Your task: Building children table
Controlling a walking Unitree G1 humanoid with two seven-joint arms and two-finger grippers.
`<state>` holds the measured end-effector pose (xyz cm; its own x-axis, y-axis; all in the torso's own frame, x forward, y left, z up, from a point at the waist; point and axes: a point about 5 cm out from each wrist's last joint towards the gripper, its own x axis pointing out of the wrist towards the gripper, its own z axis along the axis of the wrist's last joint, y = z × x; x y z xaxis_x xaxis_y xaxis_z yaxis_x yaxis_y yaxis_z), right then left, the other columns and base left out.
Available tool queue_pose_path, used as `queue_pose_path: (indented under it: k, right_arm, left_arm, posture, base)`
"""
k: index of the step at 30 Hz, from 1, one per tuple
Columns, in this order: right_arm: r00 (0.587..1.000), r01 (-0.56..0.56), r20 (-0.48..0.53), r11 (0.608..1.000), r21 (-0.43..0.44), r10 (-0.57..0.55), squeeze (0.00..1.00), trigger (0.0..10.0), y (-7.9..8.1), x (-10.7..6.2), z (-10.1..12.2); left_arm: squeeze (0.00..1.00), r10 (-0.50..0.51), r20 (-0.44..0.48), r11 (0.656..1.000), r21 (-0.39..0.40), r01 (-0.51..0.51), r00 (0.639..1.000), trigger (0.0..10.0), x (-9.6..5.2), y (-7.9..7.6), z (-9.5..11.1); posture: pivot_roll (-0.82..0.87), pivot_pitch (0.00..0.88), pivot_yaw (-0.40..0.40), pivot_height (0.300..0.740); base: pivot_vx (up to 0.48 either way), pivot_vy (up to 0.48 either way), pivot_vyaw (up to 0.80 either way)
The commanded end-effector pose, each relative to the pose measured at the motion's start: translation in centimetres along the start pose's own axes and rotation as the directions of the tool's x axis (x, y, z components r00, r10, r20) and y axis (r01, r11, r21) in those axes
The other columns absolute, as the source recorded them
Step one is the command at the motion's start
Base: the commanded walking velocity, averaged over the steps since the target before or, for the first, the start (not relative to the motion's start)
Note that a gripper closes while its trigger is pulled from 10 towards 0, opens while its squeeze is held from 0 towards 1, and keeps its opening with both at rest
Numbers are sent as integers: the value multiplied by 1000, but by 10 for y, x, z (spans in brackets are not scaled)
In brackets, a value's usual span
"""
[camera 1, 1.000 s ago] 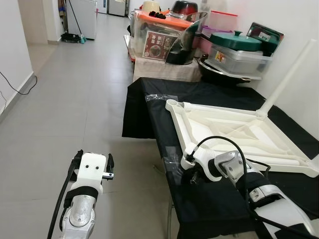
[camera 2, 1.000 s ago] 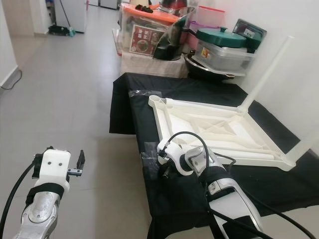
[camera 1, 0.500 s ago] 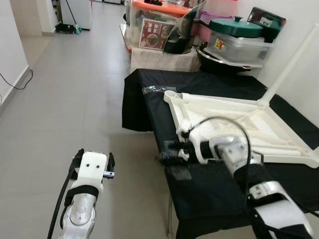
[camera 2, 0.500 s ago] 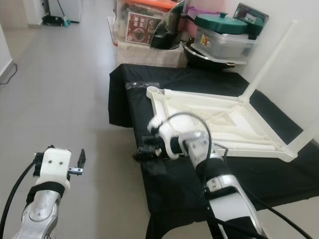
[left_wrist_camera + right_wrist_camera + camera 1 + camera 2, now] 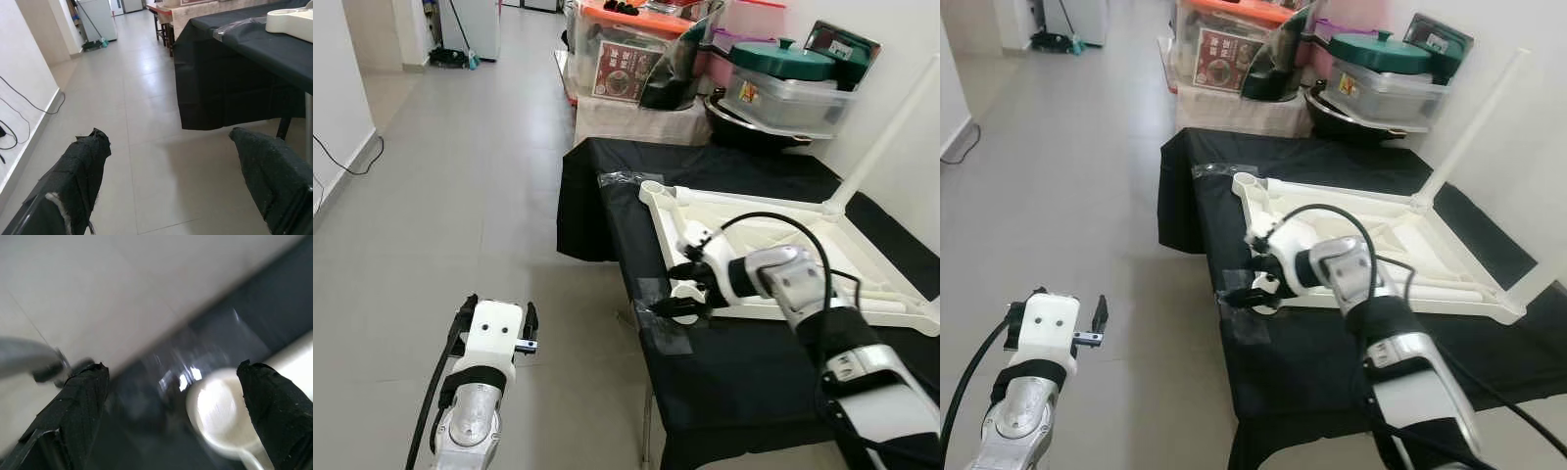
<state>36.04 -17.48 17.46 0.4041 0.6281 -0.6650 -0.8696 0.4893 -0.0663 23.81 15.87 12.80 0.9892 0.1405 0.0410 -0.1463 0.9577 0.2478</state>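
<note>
The white tabletop (image 5: 773, 259) lies upside down on the black-covered table (image 5: 744, 382), one leg (image 5: 886, 127) already standing up at its far corner, its near corner socket (image 5: 685, 291) at the table's left edge. The right gripper (image 5: 683, 286) hovers with fingers spread directly over that socket, which sits between the two fingers in the blurred wrist view, apparently untouched. The left gripper (image 5: 496, 328), also open, hangs idle over the floor well to the left, so the right arm is far nearer.

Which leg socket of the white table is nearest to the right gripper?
The near-left corner socket, right by the open right gripper. The far-left socket stands empty farther back; the far-right corner holds a leg.
</note>
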Motion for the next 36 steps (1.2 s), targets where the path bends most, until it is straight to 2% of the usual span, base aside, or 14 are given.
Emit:
queue_pose_path:
  k: [1,2,3,4,8,9,11,12,16,24,25,26,32,36]
  right_arm:
    - [998,20,-57,1000,10,-20,812,10000,-1,-1,-12]
    - [997,18,-72,1000,12,-17,553,10000,-1,-2,-13]
    - [997,15,-82,1000,12,-14,553,10000,-2,-2,-15]
    - [996,4,-94,1000,15,-3,384,10000,0,1,-17]
    - [994,-5,-107,1000,19,8,384,10000,1,4,-20]
    - [993,-19,-117,1000,11,20,67,10000,4,9,-23]
    - [993,-19,-117,1000,11,20,67,10000,4,9,-23]
    - [991,-28,-127,1000,11,29,0,10000,7,16,-26]
    - [986,-12,-165,1000,-12,10,0,10000,14,39,-32]
    - [969,-15,-247,999,-50,2,0,10000,20,52,-44]
    - [964,-17,-265,998,-60,0,0,6824,21,53,-48]
    - [961,-24,-277,997,-76,2,0,0,21,54,-51]
    - [941,-92,-339,974,-209,16,0,0,22,51,-63]
    - [928,-154,-370,940,-306,32,0,0,19,42,-66]
  left_arm:
    - [0,-20,-18,1000,0,20,1000,10000,-2,-5,-4]
    - [0,-21,-17,1000,0,21,1000,10000,-2,-5,-4]
    - [0,-22,-17,1000,-1,22,1000,10000,-1,-6,-4]
    - [0,-22,-16,1000,0,22,1000,10000,-1,-6,-4]
    - [0,-23,-16,1000,0,23,1000,10000,-1,-5,-4]
    - [0,-23,-16,1000,0,23,1000,10000,-1,-5,-4]
    - [0,-23,-16,1000,0,23,1000,10000,-1,-5,-4]
    - [0,-24,-15,1000,0,24,1000,10000,-1,-5,-4]
    - [0,-25,-10,1000,2,25,1000,10000,-1,-6,-2]
    - [0,-20,-14,1000,5,20,1000,10000,-1,-5,-3]
    - [0,-22,-13,1000,5,22,1000,10000,-1,-5,-3]
    - [0,-24,-12,1000,5,24,1000,10000,-1,-6,-3]
    - [0,-25,-14,1000,4,25,1000,10000,-1,-6,-3]
    - [0,-23,-16,1000,3,23,1000,10000,-2,-7,-3]
  posture:
    - [89,0,-185,740]
    - [87,0,-183,740]
    - [88,0,-183,740]
    - [88,0,-182,740]
    - [89,0,-181,740]
    - [87,0,-177,740]
    - [87,0,-177,740]
    - [85,0,-175,740]
    - [106,0,-183,740]
    - [104,0,-185,740]
    - [102,0,-184,740]
    - [103,0,-184,740]
    - [103,0,-186,740]
    - [100,0,-189,740]
  base:
    - [0,0,0]
    - [0,0,0]
    - [0,0,0]
    - [0,0,0]
    - [0,0,0]
    - [0,0,0]
    - [0,0,0]
    - [0,0,0]
    - [0,0,0]
    - [0,0,0]
    - [0,0,0]
    - [0,0,0]
    - [0,0,0]
    - [0,0,0]
